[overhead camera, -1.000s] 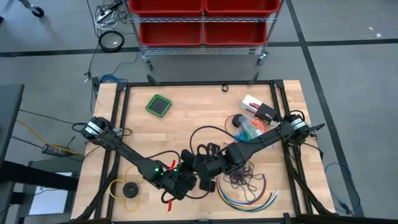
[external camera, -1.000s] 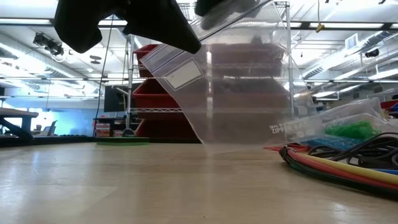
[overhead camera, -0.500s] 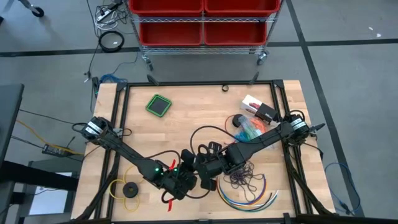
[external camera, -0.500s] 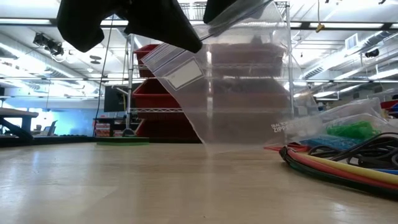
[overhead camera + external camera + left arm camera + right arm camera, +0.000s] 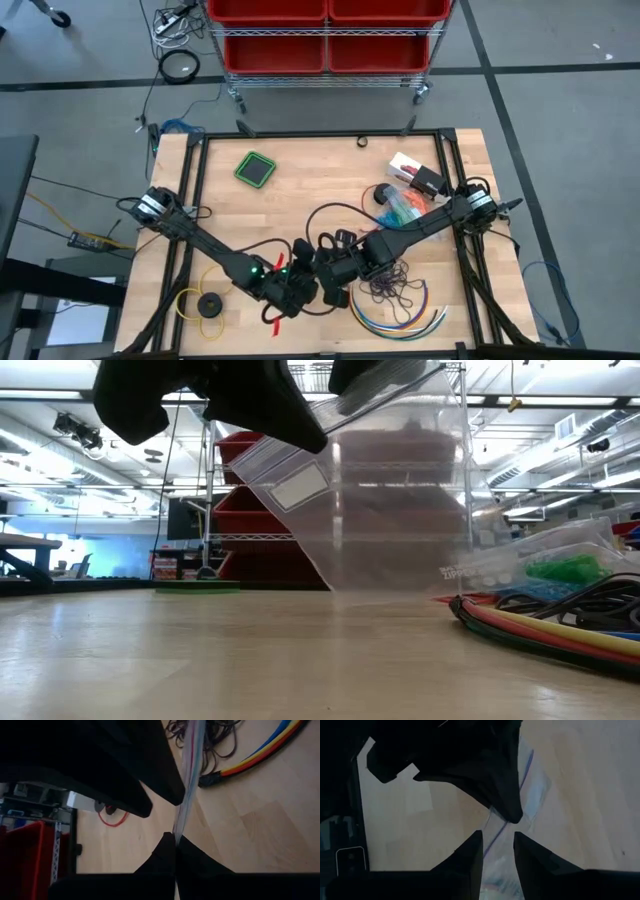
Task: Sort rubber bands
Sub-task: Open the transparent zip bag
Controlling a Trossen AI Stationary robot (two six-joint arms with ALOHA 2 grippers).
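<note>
The left hand (image 5: pixel 175 837) is pinched shut on the rim of a clear zip bag (image 5: pixel 390 510) held above the bench (image 5: pixel 300 180). The right hand (image 5: pixel 497 840), fingers slightly apart, straddles the same rim. Dark purple rubber bands (image 5: pixel 392 290) lie beside the multicoloured cables (image 5: pixel 405 318).

A: What couldn't you make out?
B: In the low view the clear zip bag (image 5: pixel 390 510) ran off the top edge, and both grippers above it were cut off there.
A: And the rubber bands?
B: The dark purple bunch (image 5: pixel 392 288) was a tangle from overhead, single loops too small to tell; the green ones (image 5: pixel 570 570) were blurred behind plastic.
</note>
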